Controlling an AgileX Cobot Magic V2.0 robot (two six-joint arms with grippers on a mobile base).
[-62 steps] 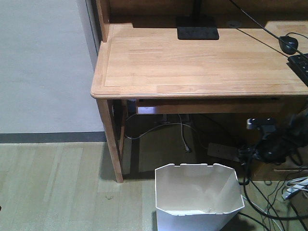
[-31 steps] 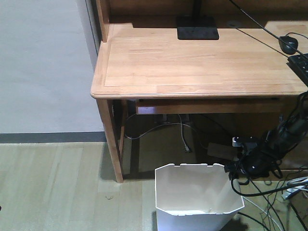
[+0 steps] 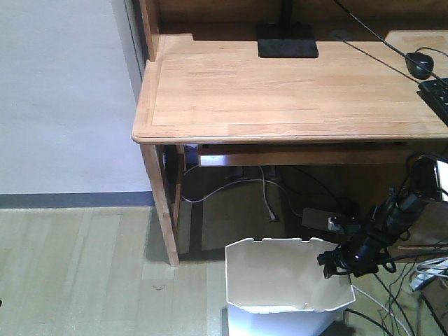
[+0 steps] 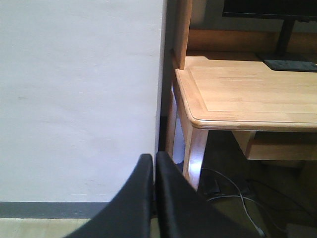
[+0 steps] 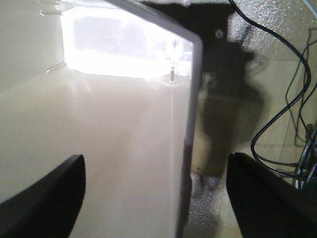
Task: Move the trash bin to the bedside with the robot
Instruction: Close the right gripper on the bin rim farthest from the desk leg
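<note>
**Right gripper straddles trash bin wall in front of the desk**

We see the light wooden desk (image 3: 280, 91) fill most of the front view. The pale wall (image 3: 63, 98) is on its far side from the arm, and the wood-look floor (image 3: 77, 273) lies below it. The white trash bin (image 3: 280, 276) stands on that floor just in front of the desk, close to the desk's near leg (image 3: 159, 203), its cream inside open to us. The black right arm (image 3: 392, 210) slants down from under the desk's other end to the bin's rim. In the right wrist view the right gripper (image 5: 153, 168) is spread wide. One finger (image 5: 44, 198) is inside the bin and the other outside, with the thin wall between them; we cannot tell whether either touches it. The left gripper (image 4: 153, 159) is well away from the desk, pointing toward it and the wall, its fingers pressed together on nothing. A black monitor base (image 3: 287, 40) sits at the desk's back edge. A mouse (image 3: 420, 63) and a keyboard corner (image 3: 435, 94) lie at its arm-side end. Loose cables (image 3: 392, 294) trail on the floor below that end.
</note>
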